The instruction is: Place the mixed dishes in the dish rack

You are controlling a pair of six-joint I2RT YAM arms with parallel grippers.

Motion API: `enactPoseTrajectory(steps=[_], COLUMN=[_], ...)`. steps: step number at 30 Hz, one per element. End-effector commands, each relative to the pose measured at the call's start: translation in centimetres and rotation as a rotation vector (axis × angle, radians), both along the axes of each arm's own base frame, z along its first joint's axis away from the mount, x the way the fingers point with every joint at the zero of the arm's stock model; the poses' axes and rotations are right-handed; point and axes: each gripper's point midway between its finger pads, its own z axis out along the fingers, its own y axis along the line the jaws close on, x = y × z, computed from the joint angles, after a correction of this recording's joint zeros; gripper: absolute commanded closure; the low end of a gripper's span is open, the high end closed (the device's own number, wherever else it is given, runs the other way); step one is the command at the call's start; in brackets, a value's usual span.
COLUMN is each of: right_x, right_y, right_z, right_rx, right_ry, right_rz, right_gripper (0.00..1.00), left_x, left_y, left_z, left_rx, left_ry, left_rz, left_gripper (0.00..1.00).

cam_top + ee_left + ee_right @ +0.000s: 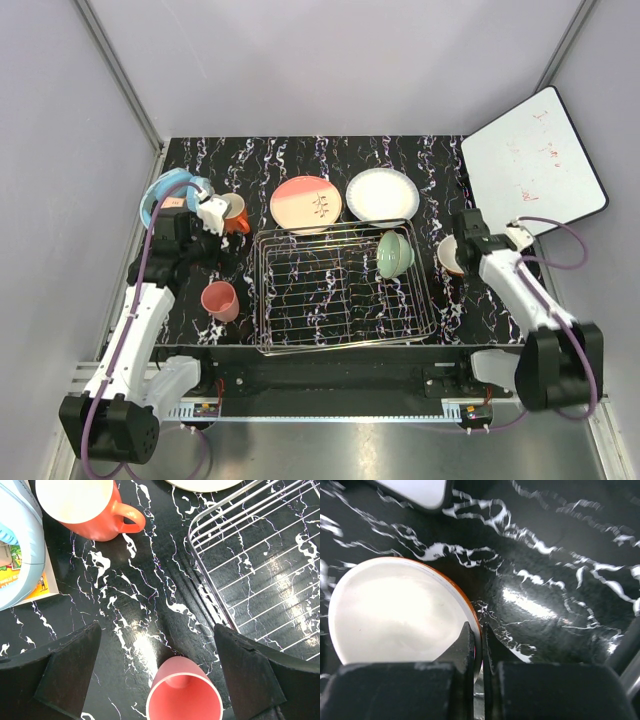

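From my remote station, left to right: the light blue tub (165, 195) sits at the far-left edge of the black marbled bench (250, 160), with the left pincer (212, 213) just beside it. Its fingers are spread wide apart and hold nothing. In the left wrist view the pincer hangs over bare bench between the orange-red mug (80, 505), which stands upright with its handle toward the rack, and the pink cup (184, 697), whose mouth faces the lens between the two finger pads. The salmon-pink plate (306, 203) and the white plate (382, 194) lie flat side by side on the bench, just behind the dish rack (262, 290). The rack stands mid-bench and holds only the pale green bowl (394, 254), tilted on edge in its far-right corner. To the right of the rack, the white-and-orange bowl (395, 612) is held up off the bench. The right pincer (476, 630) is clamped on the bowl's rim, its fingers nearly together with the orange edge between them. A white board (535, 160) leans at the far right.
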Motion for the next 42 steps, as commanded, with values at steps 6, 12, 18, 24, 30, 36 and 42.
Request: enactPoseTrajectory(steps=[6, 12, 18, 24, 30, 36, 42], right_x=[-2.2, -3.4, -3.3, -3.6, -4.5, -4.5, -4.2], right_y=[-2.7, -1.2, 1.1, 3.4, 4.1, 6.3, 9.3], right_z=[11.8, 14.7, 17.6, 19.6, 20.4, 21.9, 20.4], right_rx=[-0.161, -0.133, -0.218, -0.345, -0.485, -0.625, -0.566], right_ry=[-0.348, -0.404, -0.401, -0.285, -0.154, -0.048, 0.080], right_rz=[0.076, 0.211, 0.379, 0.486, 0.581, 0.673, 0.799], right_gripper=[1.00, 1.00, 1.00, 1.00, 1.00, 1.00, 1.00], left_x=[0.8, 1.3, 2.0, 2.5, 2.5, 2.5, 2.3], left_y=[-0.4, -0.2, -0.2, 0.3, 0.4, 0.4, 1.0], left_z=[0.3, 0.1, 0.4, 0.6, 0.3, 0.5, 0.8], left_rx=[-0.007, 0.005, 0.006, 0.030, 0.038, 0.038, 0.067], left_ry=[-0.012, 0.001, 0.010, 0.006, 0.013, 0.007, -0.015], left_rz=[-0.017, -0.011, 0.001, 0.023, 0.028, 0.031, 0.037], left_gripper=[0.01, 0.01, 0.01, 0.01, 0.01, 0.01, 0.01])
